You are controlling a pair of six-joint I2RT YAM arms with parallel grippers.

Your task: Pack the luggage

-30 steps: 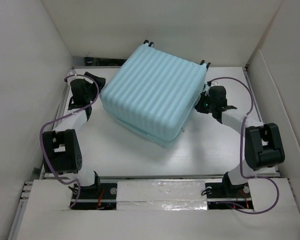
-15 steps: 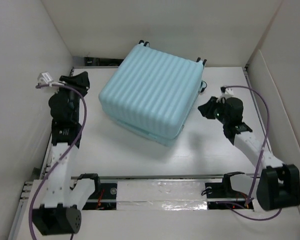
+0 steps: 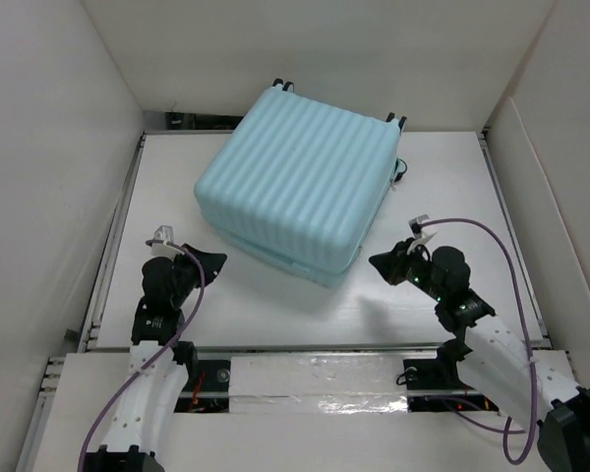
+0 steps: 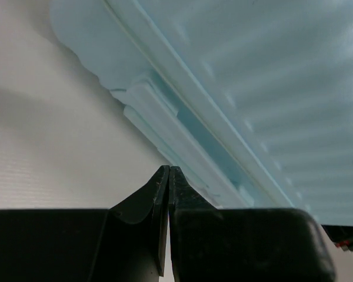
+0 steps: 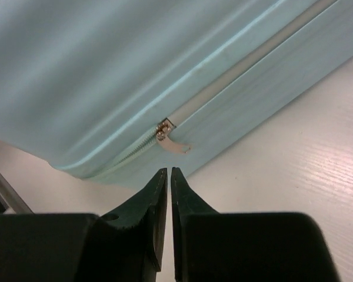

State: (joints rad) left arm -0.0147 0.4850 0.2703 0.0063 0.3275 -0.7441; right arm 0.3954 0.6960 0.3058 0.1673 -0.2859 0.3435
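Observation:
The luggage point(image 3: 295, 177), a pale aqua ribbed suitcase, lies flat with its lid down at the middle back of the table. My left gripper point(image 3: 214, 261) hangs shut and empty off its near-left corner; in the left wrist view the gripper point(image 4: 169, 170) points at the luggage point(image 4: 253, 82) side with its moulded handle point(image 4: 159, 120). My right gripper point(image 3: 379, 264) sits off the near-right corner. In the right wrist view its jaws point(image 5: 169, 171) stand a narrow slit apart with nothing between them, just short of the metal zipper pull point(image 5: 175, 144) on the luggage point(image 5: 106, 64) seam.
White walls box in the table point(image 3: 442, 187) on the left, back and right. Black caster wheels point(image 3: 398, 121) poke out at the suitcase's far edge. A taped rail point(image 3: 315, 379) runs along the near edge between the arm bases.
Both arms have drawn back from the suitcase's sides toward the near edge. The left gripper has closed. The suitcase lid has settled flat.

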